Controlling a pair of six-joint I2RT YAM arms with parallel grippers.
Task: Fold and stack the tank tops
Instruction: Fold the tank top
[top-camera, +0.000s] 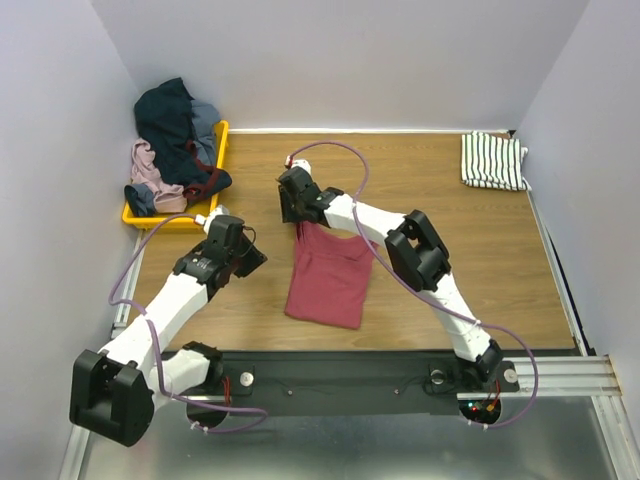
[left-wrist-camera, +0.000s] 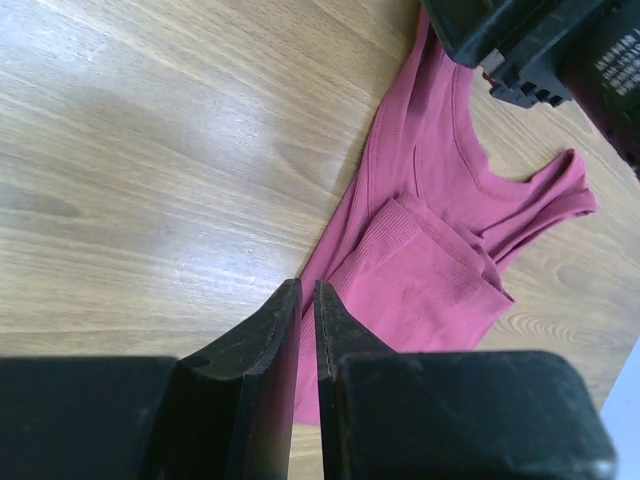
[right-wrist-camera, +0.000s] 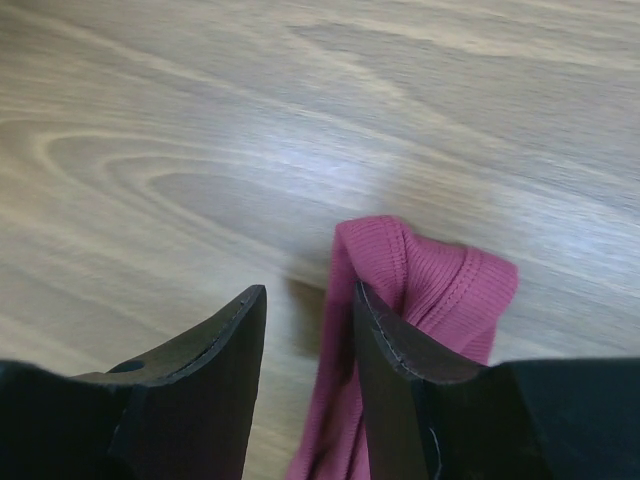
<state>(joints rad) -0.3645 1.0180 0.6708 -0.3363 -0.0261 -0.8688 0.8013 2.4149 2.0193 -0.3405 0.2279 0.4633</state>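
The dark red tank top (top-camera: 330, 275) lies partly folded on the wooden table, straps at its far end. My right gripper (top-camera: 296, 215) is at that far end, jaws open; in the right wrist view (right-wrist-camera: 309, 292) a red strap (right-wrist-camera: 440, 275) bunches against the outside and tip of one finger. My left gripper (top-camera: 255, 260) is shut and empty, just left of the top; in the left wrist view (left-wrist-camera: 307, 290) the red cloth (left-wrist-camera: 430, 270) lies beyond its tips. The striped white tank top (top-camera: 492, 160) lies folded at the back right corner.
A yellow tray (top-camera: 222, 140) piled with dark and pink clothes stands at the back left. Grey walls close in the table on three sides. The right arm's gripper body (left-wrist-camera: 530, 40) shows at the top of the left wrist view.
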